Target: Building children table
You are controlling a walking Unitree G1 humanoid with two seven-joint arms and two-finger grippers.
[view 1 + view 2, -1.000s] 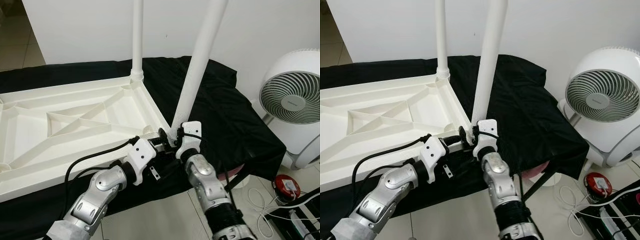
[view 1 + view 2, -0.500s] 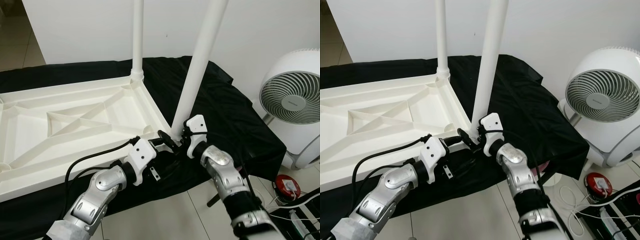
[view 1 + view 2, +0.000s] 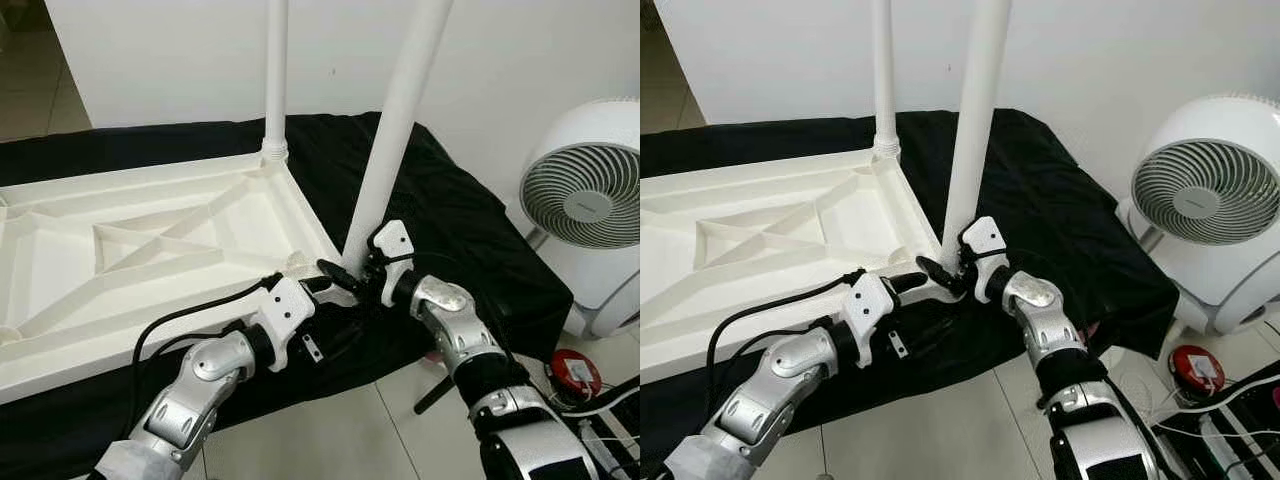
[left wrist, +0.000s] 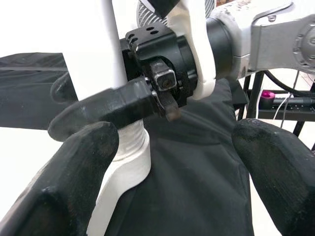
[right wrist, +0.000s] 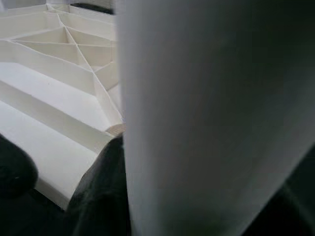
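Your near table leg (image 3: 398,120) stands slightly tilted in the corner socket of the upturned white tabletop (image 3: 150,240), at about 3 o'clock on the panel; a second leg (image 3: 275,70) stands at 1 o'clock. You seem to be screwing this leg home. The right gripper (image 3: 352,278) clasps its base. The left gripper (image 4: 162,162), fingers spread wide, hovers beside the socket. Next, probably another twist, keeping the leg vertical. No containers here; a fan (image 3: 585,200) stands beyond the black cloth (image 3: 450,220).

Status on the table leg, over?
Right tool clamped on near leg at its base. Left tool open, just beside the same corner of the upside-down tabletop. Far leg already upright. Nothing in the way.
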